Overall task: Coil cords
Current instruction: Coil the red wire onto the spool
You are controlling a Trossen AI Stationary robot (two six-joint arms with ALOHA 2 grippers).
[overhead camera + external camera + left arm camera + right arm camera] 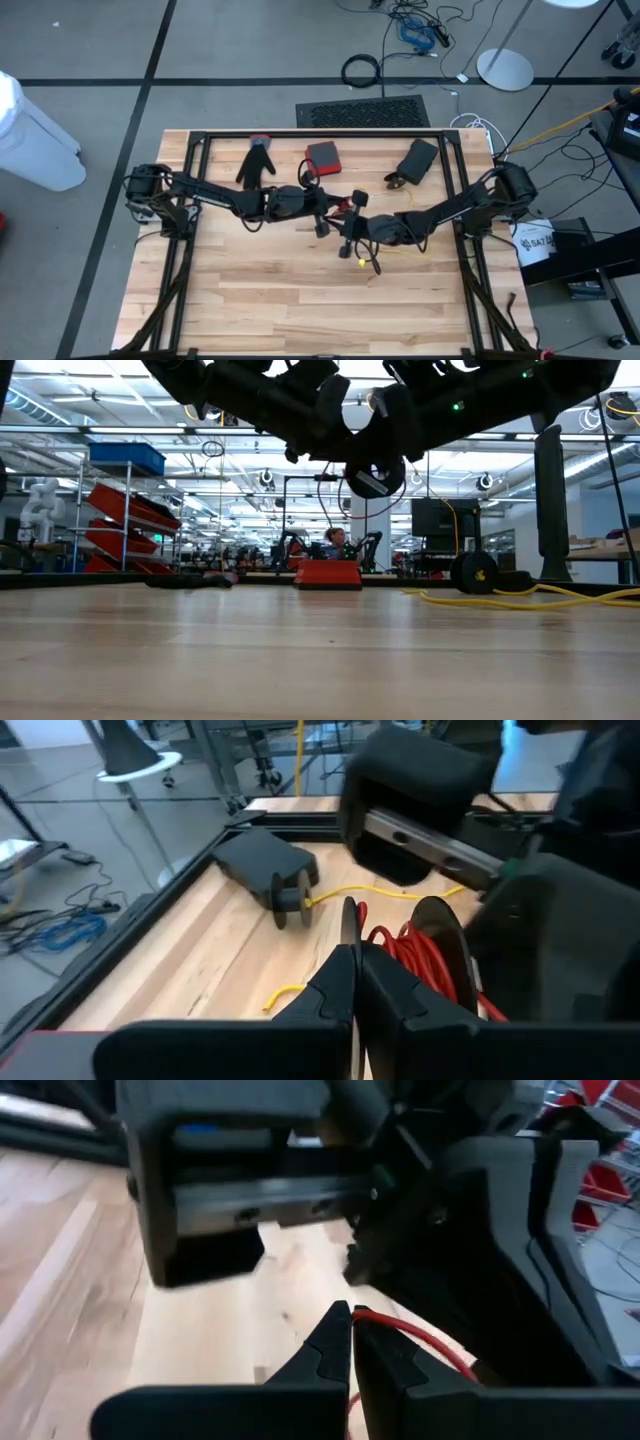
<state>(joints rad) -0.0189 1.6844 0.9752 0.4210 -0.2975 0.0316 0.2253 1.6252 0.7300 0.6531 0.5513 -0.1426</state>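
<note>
Red cord, coiled on a reel above the wooden table's middle, lies between both grippers: left gripper pinched shut beside it, right gripper clamped on its strand.

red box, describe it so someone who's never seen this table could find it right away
Start at the wooden table and go to its far edge, by the black floor grate. The red box lies there, between the black glove and the black box. It is the only red, square thing.
</note>
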